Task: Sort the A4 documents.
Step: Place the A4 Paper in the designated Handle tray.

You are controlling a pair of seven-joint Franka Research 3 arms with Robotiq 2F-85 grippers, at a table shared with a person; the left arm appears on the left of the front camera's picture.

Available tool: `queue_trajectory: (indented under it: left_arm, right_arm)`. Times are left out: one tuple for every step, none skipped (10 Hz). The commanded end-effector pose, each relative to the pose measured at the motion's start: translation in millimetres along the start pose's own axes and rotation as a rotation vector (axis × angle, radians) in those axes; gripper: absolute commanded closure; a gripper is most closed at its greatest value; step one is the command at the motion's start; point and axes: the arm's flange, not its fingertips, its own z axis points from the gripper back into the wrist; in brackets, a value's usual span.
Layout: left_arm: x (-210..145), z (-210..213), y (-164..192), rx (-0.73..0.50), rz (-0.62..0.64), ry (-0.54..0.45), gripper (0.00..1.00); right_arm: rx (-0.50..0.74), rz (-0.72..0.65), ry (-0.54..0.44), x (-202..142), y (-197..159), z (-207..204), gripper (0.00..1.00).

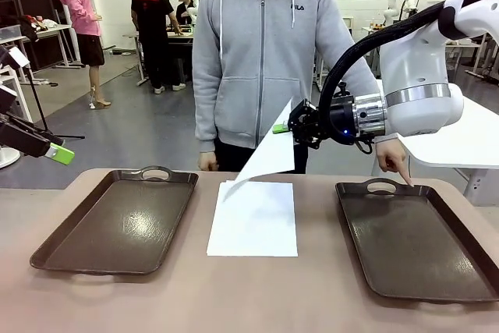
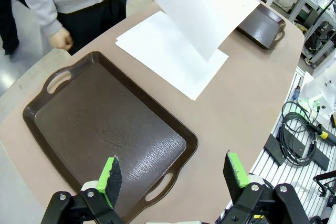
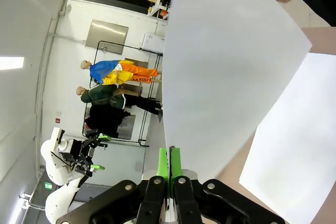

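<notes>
A white A4 sheet [image 1: 269, 155] hangs tilted in the air, pinched at its upper edge by my right gripper [image 1: 295, 125], which is shut on it. Below it more A4 documents [image 1: 253, 220] lie flat on the table between the two trays. The right wrist view has the held sheet [image 3: 226, 66] rising from the closed green pads of the right gripper [image 3: 169, 163], with the flat paper [image 3: 299, 145] beyond. My left gripper [image 2: 173, 174] hovers open and holds nothing, over the near end of the left brown tray [image 2: 105, 129]. It sits at the far left of the front view [image 1: 58, 152].
An empty brown tray [image 1: 117, 220] stands left of the paper and another [image 1: 417, 243] to the right. The person stands at the far edge; one hand [image 1: 398, 165] points a finger at the right tray's handle, the other [image 1: 207, 161] hangs by the table.
</notes>
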Motion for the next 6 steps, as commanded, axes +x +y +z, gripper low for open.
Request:
queue_trajectory:
  left_arm:
    - [-1.4,-0.2,2.3,-0.014,-0.018,-0.015,0.0]
    - [-1.4,-0.2,2.3,-0.014,-0.018,-0.015,0.0]
    - [-1.4,-0.2,2.3,-0.014,-0.018,-0.015,0.0]
    - [-1.4,-0.2,2.3,-0.014,-0.018,-0.015,0.0]
    - [-1.4,-0.2,2.3,-0.014,-0.018,-0.015,0.0]
    - [-1.4,-0.2,2.3,-0.014,-0.018,-0.015,0.0]
  right_arm:
    - [-0.005,0.0,-0.006,0.5,-0.3,0.0,1.0]
    - [-0.005,0.0,-0.006,0.5,-0.3,0.0,1.0]
    - [-0.005,0.0,-0.006,0.5,-0.3,0.0,1.0]
    - [-0.005,0.0,-0.006,0.5,-0.3,0.0,1.0]
    - [-0.005,0.0,-0.006,0.5,-0.3,0.0,1.0]
    - [-0.005,0.0,-0.006,0.5,-0.3,0.0,1.0]
